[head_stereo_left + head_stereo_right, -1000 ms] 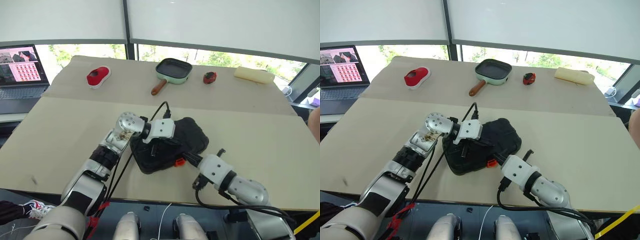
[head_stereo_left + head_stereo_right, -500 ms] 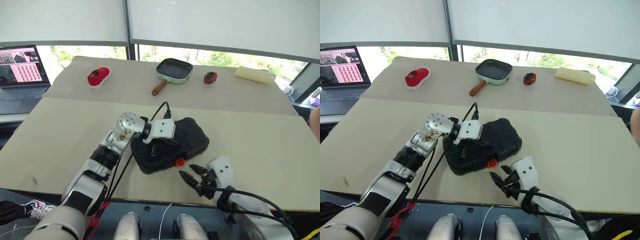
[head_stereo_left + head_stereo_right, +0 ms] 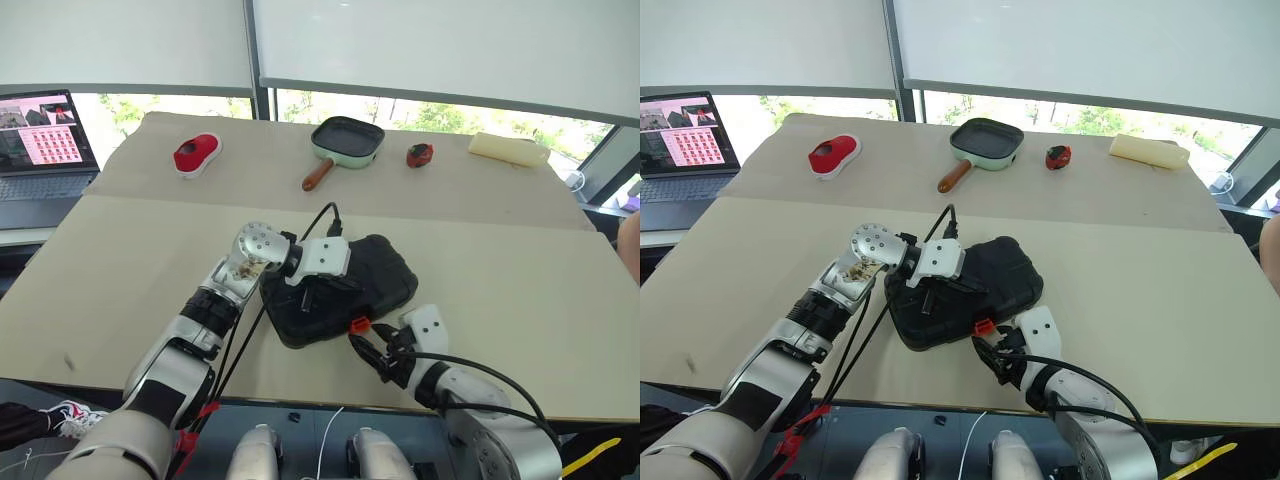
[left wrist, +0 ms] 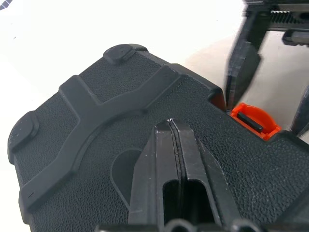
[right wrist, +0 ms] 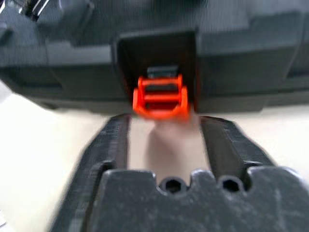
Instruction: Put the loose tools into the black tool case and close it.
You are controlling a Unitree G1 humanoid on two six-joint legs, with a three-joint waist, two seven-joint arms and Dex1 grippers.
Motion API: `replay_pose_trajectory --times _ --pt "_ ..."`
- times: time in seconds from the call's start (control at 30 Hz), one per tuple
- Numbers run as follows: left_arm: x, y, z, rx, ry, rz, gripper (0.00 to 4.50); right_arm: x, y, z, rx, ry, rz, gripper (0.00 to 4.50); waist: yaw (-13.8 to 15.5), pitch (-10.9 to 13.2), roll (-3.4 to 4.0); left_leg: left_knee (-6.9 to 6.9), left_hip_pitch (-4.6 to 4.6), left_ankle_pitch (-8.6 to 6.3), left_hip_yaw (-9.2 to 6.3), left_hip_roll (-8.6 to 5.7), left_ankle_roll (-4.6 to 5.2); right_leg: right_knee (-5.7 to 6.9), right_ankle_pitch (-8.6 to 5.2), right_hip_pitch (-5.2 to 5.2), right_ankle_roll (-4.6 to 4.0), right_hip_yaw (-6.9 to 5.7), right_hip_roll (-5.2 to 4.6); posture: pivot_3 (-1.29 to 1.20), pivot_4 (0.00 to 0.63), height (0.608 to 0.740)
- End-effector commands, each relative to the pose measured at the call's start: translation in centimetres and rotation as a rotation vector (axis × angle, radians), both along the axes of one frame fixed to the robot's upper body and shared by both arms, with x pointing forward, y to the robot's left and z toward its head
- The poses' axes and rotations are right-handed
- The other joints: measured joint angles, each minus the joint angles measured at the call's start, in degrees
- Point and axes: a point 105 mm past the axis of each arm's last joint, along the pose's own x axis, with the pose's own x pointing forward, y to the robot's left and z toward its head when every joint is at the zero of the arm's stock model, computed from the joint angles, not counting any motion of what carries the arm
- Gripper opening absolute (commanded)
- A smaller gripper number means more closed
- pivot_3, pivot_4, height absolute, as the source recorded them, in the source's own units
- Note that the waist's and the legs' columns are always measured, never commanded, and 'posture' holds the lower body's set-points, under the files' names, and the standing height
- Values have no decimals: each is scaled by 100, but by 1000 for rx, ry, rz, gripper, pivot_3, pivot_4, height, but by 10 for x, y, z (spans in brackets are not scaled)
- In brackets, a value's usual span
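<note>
The black tool case [image 3: 375, 275] lies closed on the table, lid up, its orange latch [image 3: 358, 325] facing the front edge. My left gripper [image 3: 307, 300] is shut, and its fingers [image 4: 171, 145] press on the textured lid. My right gripper [image 3: 368, 350] is open just in front of the latch [image 5: 160, 96]. Its two fingers [image 5: 108, 140] stand either side of the latch without touching it. The loose tools are out of view.
Along the far side stand a green-rimmed frying pan [image 3: 347, 140], a red object [image 3: 197, 152], a small red-and-black item [image 3: 420, 154] and a cream block [image 3: 508, 149]. A laptop [image 3: 45, 140] sits at the far left. The table's front edge runs just behind my right gripper.
My right gripper has let go of the latch, rolled over, opened and now faces the latch from the front. The left gripper and the case have not moved.
</note>
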Motion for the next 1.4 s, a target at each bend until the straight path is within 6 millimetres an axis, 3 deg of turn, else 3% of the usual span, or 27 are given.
replay_pose_trajectory --times 0.03,0.33,0.4,0.57,0.83,1.07,1.4 --pt "-4 12 -35 132 75 20 14 3 4 12 14 -64 9 3265 0 0 0 0 0 0 -1 0 0 0 4 0 6 0 0 0 150 740" --pt "-3 12 -35 126 72 29 14 12 1 13 -25 -116 -3 3265 -10 0 0 0 0 0 -1 0 0 0 2 -1 2 -1 0 0 150 740" --pt "-3 12 -34 126 72 31 14 15 -1 15 -16 -130 -17 3028 -12 0 0 0 0 0 -1 1 0 0 2 -2 3 -1 0 0 150 740" --pt "-2 12 -34 126 71 34 14 16 2 24 66 -137 -31 1450 -15 1 0 0 -2 0 -1 2 0 0 2 -3 4 0 0 0 150 740" --pt "-1 13 -36 132 69 42 14 16 1 22 27 -147 -22 1450 -15 1 0 0 -4 0 -1 2 0 0 3 -6 3 0 0 0 150 740" --pt "-1 12 -36 128 68 41 14 3 -2 18 -88 -177 36 1450 -4 1 0 0 -5 0 0 0 0 -3 -7 -5 -11 1 -2 0 150 740" --pt "-1 10 -39 124 67 36 14 -6 -4 19 -100 -175 59 1450 0 0 -1 0 -4 0 -1 0 0 -9 -13 0 0 0 -2 0 150 740"
